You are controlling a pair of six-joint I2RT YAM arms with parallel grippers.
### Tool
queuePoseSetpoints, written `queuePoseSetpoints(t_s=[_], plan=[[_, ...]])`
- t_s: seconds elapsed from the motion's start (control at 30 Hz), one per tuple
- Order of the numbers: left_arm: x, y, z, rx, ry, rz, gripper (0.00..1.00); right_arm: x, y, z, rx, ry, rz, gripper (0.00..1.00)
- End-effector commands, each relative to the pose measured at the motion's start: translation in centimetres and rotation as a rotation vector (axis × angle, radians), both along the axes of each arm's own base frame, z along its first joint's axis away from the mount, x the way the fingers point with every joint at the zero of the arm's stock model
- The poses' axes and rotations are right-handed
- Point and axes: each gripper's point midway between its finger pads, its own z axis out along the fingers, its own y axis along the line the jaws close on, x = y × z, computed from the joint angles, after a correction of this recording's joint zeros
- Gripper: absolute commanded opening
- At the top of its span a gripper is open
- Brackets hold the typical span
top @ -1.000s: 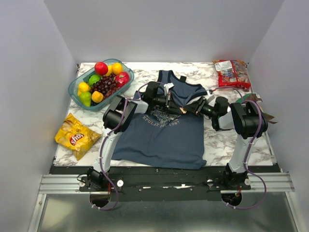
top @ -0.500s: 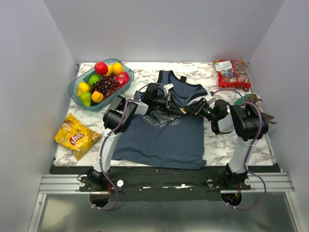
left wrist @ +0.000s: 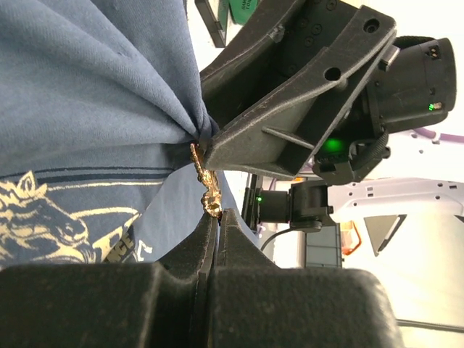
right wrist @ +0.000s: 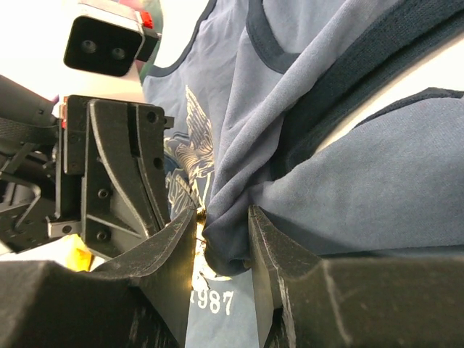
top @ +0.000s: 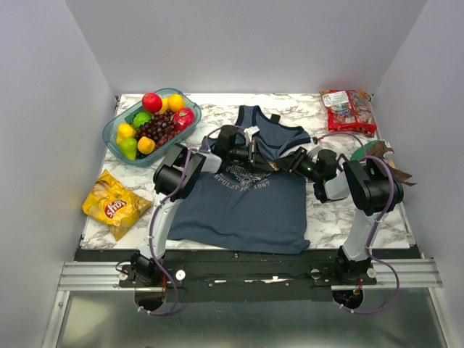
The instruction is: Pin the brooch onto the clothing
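Note:
The slate-blue tank top (top: 243, 206) lies flat mid-table, its pale horse print facing up. My left gripper (top: 261, 159) and right gripper (top: 283, 164) meet over the chest. In the left wrist view the left gripper (left wrist: 217, 214) is shut on the tiny gold brooch (left wrist: 206, 183), whose upper end touches a bunched fold of the top (left wrist: 109, 87). In the right wrist view the right gripper (right wrist: 223, 217) is shut on that fold of cloth (right wrist: 228, 239), lifted off the shirt. A gold glint of the brooch (right wrist: 199, 213) shows at its left finger.
A teal tray of fruit (top: 116, 133) stands at the back left. A yellow chip bag (top: 116, 205) lies at the left. A red snack bag (top: 348, 109) lies at the back right, and a dark packet (top: 380, 154) lies by the right wall.
My right gripper has turned slightly in place at the brooch. The left arm and the shirt have hardly moved.

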Motion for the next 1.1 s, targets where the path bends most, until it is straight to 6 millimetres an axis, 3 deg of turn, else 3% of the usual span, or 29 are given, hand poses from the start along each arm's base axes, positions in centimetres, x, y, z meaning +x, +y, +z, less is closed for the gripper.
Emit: queuePoseSetpoints(t_s=[0.0,0.13,0.47,0.63,0.73,0.9,0.97,1.0,1.03,1.07], plan=[[-2.3,-1.1,5.5,-0.079,-0.162,-0.107,0.0,-0.2,-0.7,-2.6,-0.116,0.047,-0.064,0.41],[-2.6,-1.1,5.2,-0.052,-0.188,-0.116,0.0,-0.1,-0.9,-2.8,-0.135,0.056,-0.088,0.41],[-3.5,-0.1,2.1,0.091,-0.215,-0.141,0.0,0.2,-0.7,-1.3,-0.124,0.035,-0.091,0.41],[-2.0,0.7,1.7,0.11,-0.235,-0.105,0.0,0.0,-0.3,-0.2,-0.103,0.018,-0.07,0.42],[-1.4,1.0,1.2,0.152,-0.245,-0.097,0.0,0.0,-0.2,0.2,-0.1,0.009,-0.06,0.45],[-0.6,1.6,0.1,0.236,-0.272,-0.084,0.0,0.0,0.0,1.9,-0.099,-0.03,-0.049,0.62],[-0.2,1.7,0.2,0.248,-0.278,-0.071,0.13,0.1,-0.1,2.2,-0.131,-0.045,-0.038,0.65],[0.1,1.7,0.5,0.249,-0.292,-0.062,0.33,0.1,-0.2,2.8,-0.14,-0.057,-0.037,0.65],[0.3,1.8,0.7,0.252,-0.302,-0.058,0.41,0.0,-0.4,2.8,-0.157,-0.047,-0.036,0.66],[0.8,1.9,0.7,0.269,-0.319,-0.044,0.5,0.1,-0.5,3.1,-0.17,-0.057,-0.04,0.81]])
